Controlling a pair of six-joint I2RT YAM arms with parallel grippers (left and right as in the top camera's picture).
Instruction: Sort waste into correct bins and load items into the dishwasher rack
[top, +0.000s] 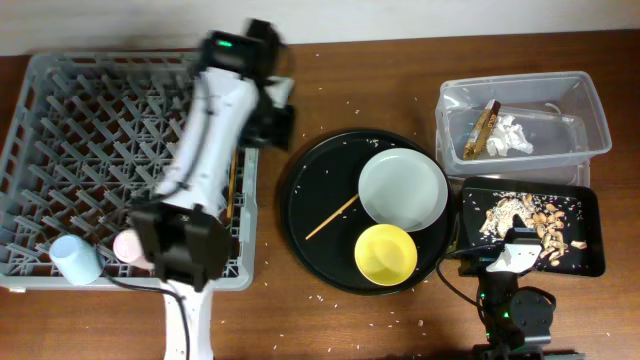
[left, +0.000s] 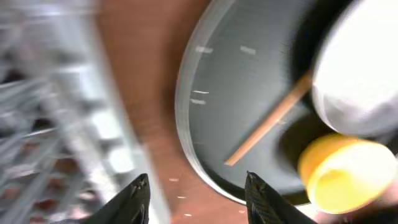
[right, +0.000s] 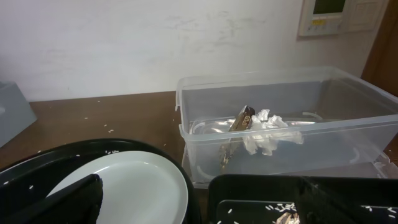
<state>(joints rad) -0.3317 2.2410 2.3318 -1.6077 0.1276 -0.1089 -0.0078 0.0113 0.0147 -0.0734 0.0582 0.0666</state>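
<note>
The grey dishwasher rack (top: 60, 130) fills the left side. A light blue cup (top: 75, 258) and a pink cup (top: 130, 247) stand in its front corner. The pale plate (top: 402, 188), the yellow bowl (top: 386, 252) and one wooden chopstick (top: 332, 217) lie on the round black tray (top: 310, 190). The clear tub (top: 575, 100) holds the wrapper (top: 487, 128) and the tissue (top: 515, 135). The shallow black tray (top: 590, 235) holds food scraps (top: 525, 218). My left gripper (top: 272, 118) (left: 196, 177) is open and empty between the rack and the round tray. My right gripper (top: 510, 255) (right: 200, 183) is open and empty.
A thin wooden stick (top: 232, 190) lies along the rack's right edge, half hidden by my left arm. White rice grains are scattered over the brown table (top: 360, 80). The left wrist view is blurred. It shows the chopstick (left: 267, 121), the plate (left: 360, 74) and the bowl (left: 342, 174).
</note>
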